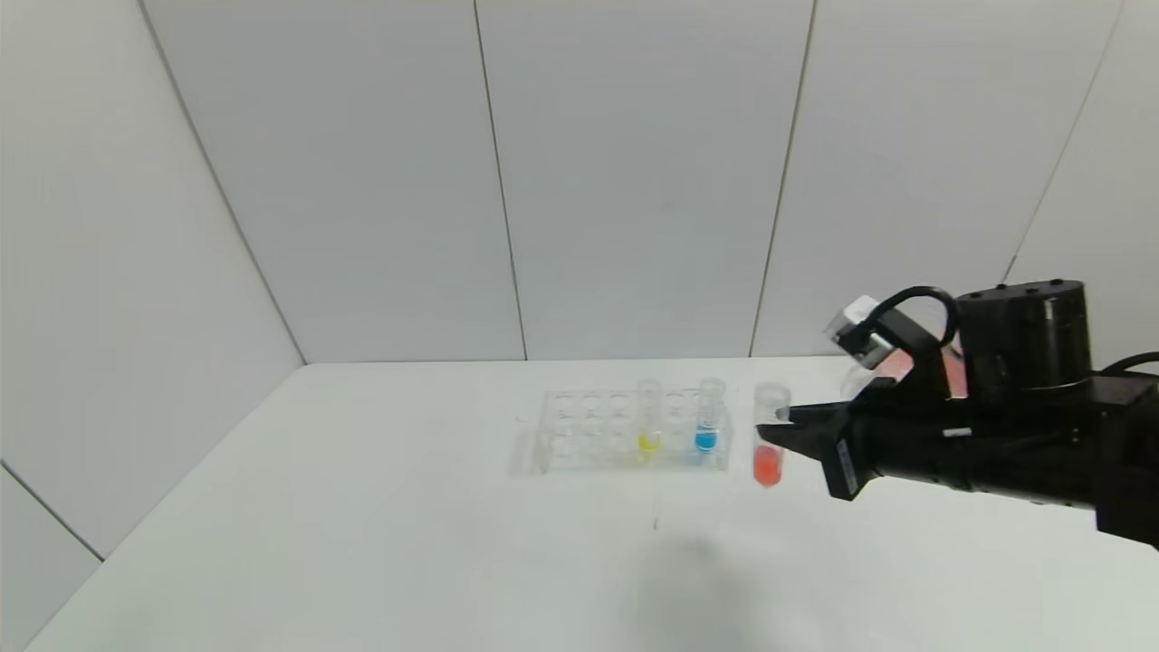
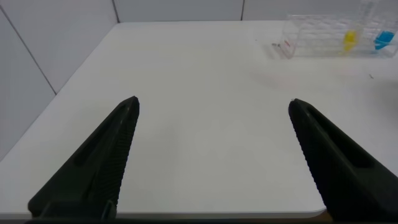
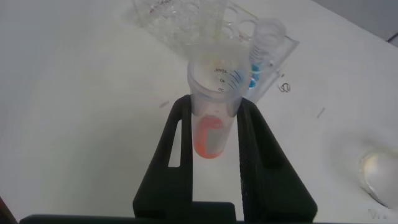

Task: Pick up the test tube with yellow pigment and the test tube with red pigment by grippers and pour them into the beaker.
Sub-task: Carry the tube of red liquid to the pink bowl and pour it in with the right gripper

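Note:
My right gripper (image 1: 777, 426) is shut on the test tube with red pigment (image 1: 768, 464), holding it upright just right of the clear rack (image 1: 589, 430), its tip apparently above the table. In the right wrist view the tube (image 3: 211, 134) sits between both black fingers (image 3: 174, 155). The test tube with yellow pigment (image 1: 648, 426) stands in the rack. The beaker (image 3: 380, 176) shows as a clear rim off to the gripper's side. My left gripper (image 2: 214, 106) hangs open and empty over the table's near-left part, far from the rack (image 2: 311, 37).
A tube with blue liquid (image 1: 707, 421) stands in the rack, next to the held tube. A pink bowl (image 1: 901, 364) is partly hidden behind my right arm. White walls close the table at the back and left.

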Controlling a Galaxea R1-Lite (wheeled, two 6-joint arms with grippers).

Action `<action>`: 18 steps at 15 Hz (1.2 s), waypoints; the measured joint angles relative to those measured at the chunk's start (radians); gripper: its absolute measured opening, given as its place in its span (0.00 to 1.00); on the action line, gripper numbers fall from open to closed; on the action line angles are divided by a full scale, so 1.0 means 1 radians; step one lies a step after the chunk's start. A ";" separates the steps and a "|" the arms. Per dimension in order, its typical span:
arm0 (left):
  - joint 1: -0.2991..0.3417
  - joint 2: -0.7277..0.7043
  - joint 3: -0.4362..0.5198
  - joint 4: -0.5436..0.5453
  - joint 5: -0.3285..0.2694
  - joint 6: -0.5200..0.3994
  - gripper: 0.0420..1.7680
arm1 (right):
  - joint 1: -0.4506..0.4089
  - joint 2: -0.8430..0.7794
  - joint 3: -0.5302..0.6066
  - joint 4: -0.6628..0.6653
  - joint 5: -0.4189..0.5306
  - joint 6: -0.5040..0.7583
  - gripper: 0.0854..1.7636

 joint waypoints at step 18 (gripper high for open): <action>0.000 0.000 0.000 0.000 0.000 0.000 0.97 | -0.709 0.164 -0.453 0.622 0.454 -0.632 0.24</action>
